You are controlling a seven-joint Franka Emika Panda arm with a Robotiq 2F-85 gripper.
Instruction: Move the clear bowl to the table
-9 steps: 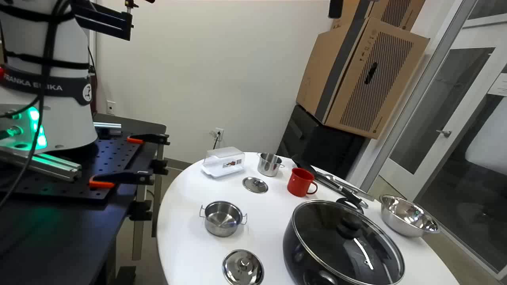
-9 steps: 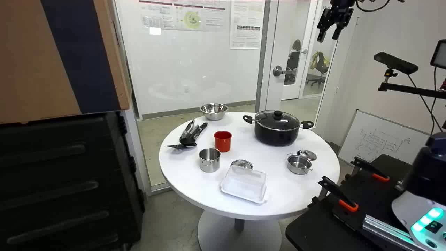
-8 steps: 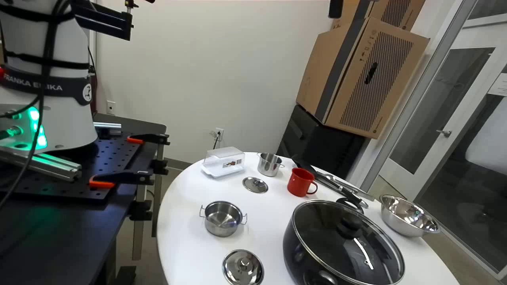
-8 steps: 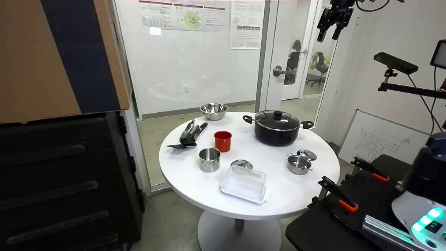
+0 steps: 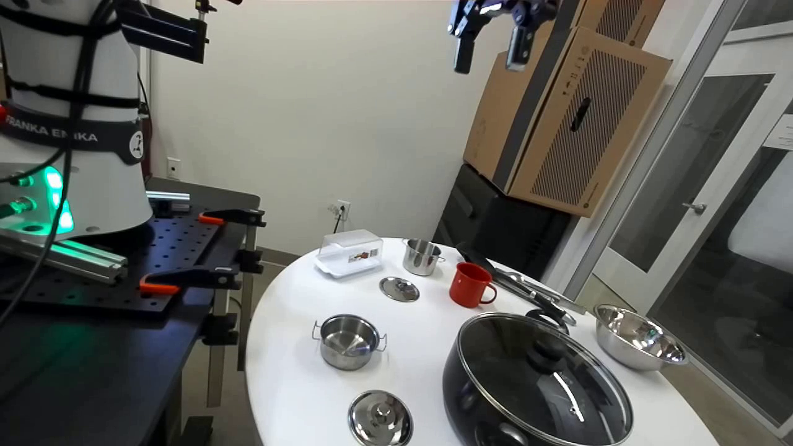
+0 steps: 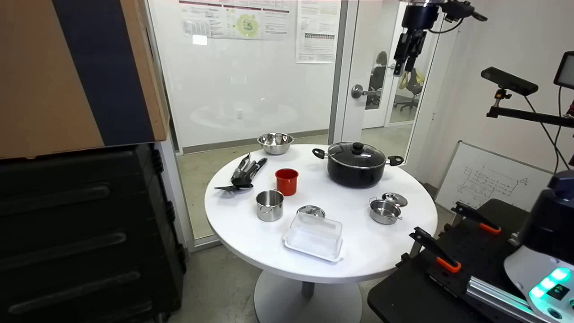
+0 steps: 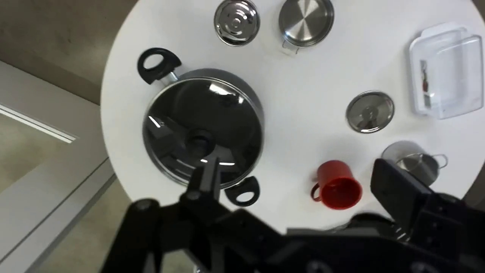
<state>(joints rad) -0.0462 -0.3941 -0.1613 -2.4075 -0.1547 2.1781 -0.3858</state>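
No separate clear bowl shows; it is hidden or out of view. A see-through box-shaped cover (image 5: 354,243) sits on a flat whitish tray (image 6: 307,254). The cover also shows in an exterior view (image 6: 317,231) and at the right in the wrist view (image 7: 465,77). Both stand near the edge of the round white table (image 5: 300,297). My gripper (image 5: 490,64) is high above the table, empty, fingers wide apart and pointing down. It hangs over the pot's side of the table in an exterior view (image 6: 403,72). In the wrist view the gripper (image 7: 296,163) frames a red mug (image 7: 338,185), far below.
A large black pot (image 6: 357,168) with a glass lid stands tall. A steel cup (image 6: 270,206), a small steel pot (image 6: 384,211), loose lids (image 7: 370,112), utensils (image 6: 245,172) and a steel bowl (image 6: 275,143) are around it. A black bench (image 5: 93,347) with clamps adjoins the table.
My gripper has moved down and to the left in an exterior view and has turned. It has come into sight at the top of an exterior view. The table's things have not moved.
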